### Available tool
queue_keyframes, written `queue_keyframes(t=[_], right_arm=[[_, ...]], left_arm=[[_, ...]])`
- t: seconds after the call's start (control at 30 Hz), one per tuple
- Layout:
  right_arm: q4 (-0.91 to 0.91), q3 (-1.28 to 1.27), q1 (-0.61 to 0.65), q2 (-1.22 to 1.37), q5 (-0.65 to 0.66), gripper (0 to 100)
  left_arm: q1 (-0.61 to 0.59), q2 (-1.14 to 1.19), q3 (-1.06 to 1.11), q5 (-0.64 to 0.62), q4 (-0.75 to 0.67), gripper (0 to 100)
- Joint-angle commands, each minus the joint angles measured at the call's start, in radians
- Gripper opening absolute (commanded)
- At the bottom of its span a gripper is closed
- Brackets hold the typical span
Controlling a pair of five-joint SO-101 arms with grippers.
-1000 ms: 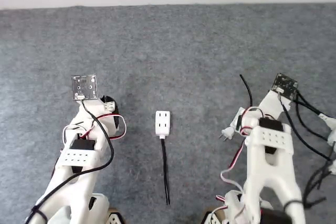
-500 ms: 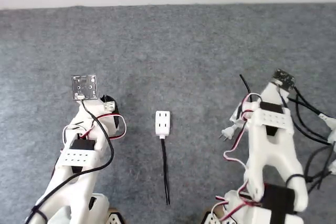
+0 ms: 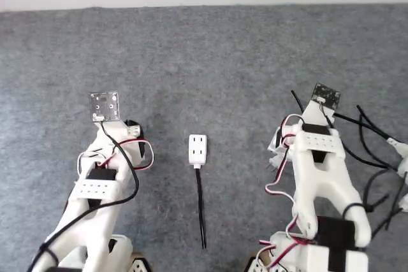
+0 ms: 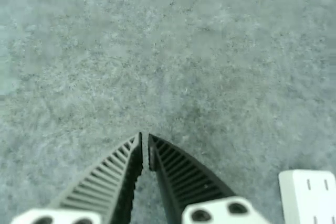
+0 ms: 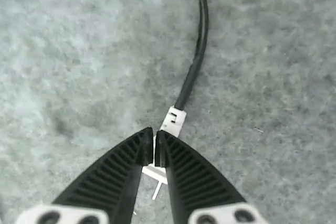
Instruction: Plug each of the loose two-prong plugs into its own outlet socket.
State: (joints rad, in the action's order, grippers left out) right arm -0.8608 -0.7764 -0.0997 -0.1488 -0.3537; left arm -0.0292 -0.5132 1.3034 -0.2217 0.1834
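We find the left gripper [image 4: 145, 139] closed, its two ribbed fingers meeting at the tips and holding nothing, poised over grey carpet [image 4: 210, 51]. The white outlet block [image 4: 310, 195] lies to one side of this gripper, level with its base rather than its tips and apart from it; four slots are visible on its face. In the high view its black lead [image 3: 200, 208] runs from the block back toward the arm bases, between the two arms. We find the right gripper [image 5: 154, 139] likewise closed, its fingers drawn together to a thin slit and gripping nothing. A white two-prong plug [image 5: 173, 119] lies on the carpet directly beneath and just ahead of these fingertips. Its cord end shows just past the tips, and its prongs [image 5: 156, 189] show below the fingers, pointing back toward the gripper's base. We cannot tell whether the fingertips touch the plug body. The plug's black cord [image 5: 200, 35] leads away from the tips in a gentle curve. The plug is not seated in the outlet block, which lies well apart from the right gripper, on the left arm's side.
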Motion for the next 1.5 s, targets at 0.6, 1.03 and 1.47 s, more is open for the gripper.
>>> queue_keyframes(t=[0.6, 1.03, 1.47], right_arm=[[-0.03, -0.028, -0.074, -0.208, 0.038, 8.4], [0.044, -0.037, -0.041, -0.147, -0.002, 7.3], [-0.016, 0.132, -0.035, 0.079, -0.009, 7.2]], left_arm=[[-0.002, 0.158, -0.147, -0.002, -0.021, 2], [-0.002, 0.16, -0.147, -0.002, -0.021, 2], [-0.002, 0.161, -0.148, -0.002, -0.021, 2]])
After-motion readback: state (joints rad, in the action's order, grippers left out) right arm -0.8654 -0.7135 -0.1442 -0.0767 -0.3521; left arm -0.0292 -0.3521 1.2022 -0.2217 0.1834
